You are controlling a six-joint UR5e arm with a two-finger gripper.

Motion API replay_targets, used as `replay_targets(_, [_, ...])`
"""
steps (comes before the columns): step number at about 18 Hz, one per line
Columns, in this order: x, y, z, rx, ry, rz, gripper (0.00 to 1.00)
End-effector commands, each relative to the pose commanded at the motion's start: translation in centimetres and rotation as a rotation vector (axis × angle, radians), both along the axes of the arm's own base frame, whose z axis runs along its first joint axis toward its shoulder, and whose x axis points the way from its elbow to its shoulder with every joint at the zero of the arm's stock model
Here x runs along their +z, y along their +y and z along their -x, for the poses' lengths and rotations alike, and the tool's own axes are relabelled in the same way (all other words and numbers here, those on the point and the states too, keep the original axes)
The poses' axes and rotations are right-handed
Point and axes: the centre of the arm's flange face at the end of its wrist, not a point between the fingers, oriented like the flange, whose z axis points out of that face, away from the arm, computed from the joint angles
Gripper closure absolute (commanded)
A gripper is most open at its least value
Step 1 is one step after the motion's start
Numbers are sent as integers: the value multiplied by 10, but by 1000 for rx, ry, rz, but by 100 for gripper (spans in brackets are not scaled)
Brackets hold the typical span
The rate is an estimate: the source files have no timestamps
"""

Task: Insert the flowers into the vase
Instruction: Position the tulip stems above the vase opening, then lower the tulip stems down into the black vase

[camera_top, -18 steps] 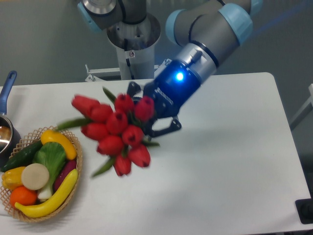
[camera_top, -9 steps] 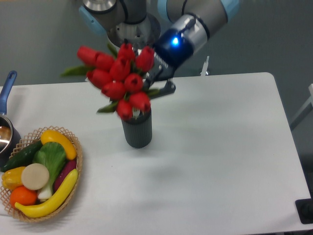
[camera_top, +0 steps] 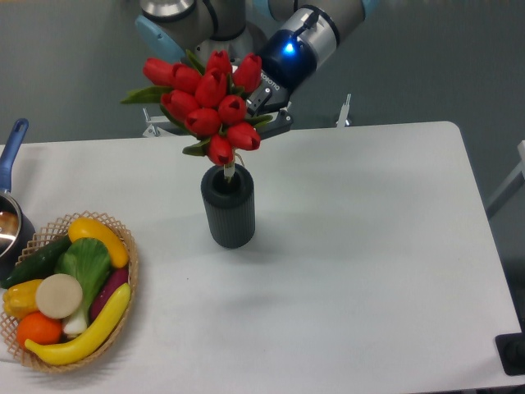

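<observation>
Gripper (camera_top: 261,111): closed on the flowers (camera_top: 209,103), pinching somewhere behind the buds on the stem side; the exact contact is hidden by the heads, though one dark finger shows just right of the lowest buds.

Near to far across the table (camera_top: 369,271):

- Woven basket (camera_top: 123,312) of fruit and vegetables at the front left corner, well apart from the work.
- A pot with a blue handle (camera_top: 11,148) at the left edge, mostly cut off.
- The vase (camera_top: 228,209), upright, roughly mid-table, left of centre. Dark ribbed cylinder, mouth facing up.
- The bunch, held above the vase. A pale stem end reaches into the mouth; the buds and leaves sit clear above the rim. Bunch leans a little, heads up and to the left.
- Arm and its base at the back, behind the table edge.

Handling, as a judgement: the bunch looks light and top-heavy, heads bulky and stems thin (likely artificial, so springy rather than fragile). Stems may splay and snag the thick rim. The best hold is on the gathered stems just under the heads, as the grip seems to be now, never on the buds. The vase looks light enough to tip if the stems push sideways, so a straight descent suits. Insertion appears begun, not seated.
</observation>
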Motion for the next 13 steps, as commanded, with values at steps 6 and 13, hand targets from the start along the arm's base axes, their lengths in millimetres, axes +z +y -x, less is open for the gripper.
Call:
replay_targets(6, [-32,-1,-16,-23,10,0,100])
replay_targets(13, [-73,-8,-21,-32,44,-6,100])
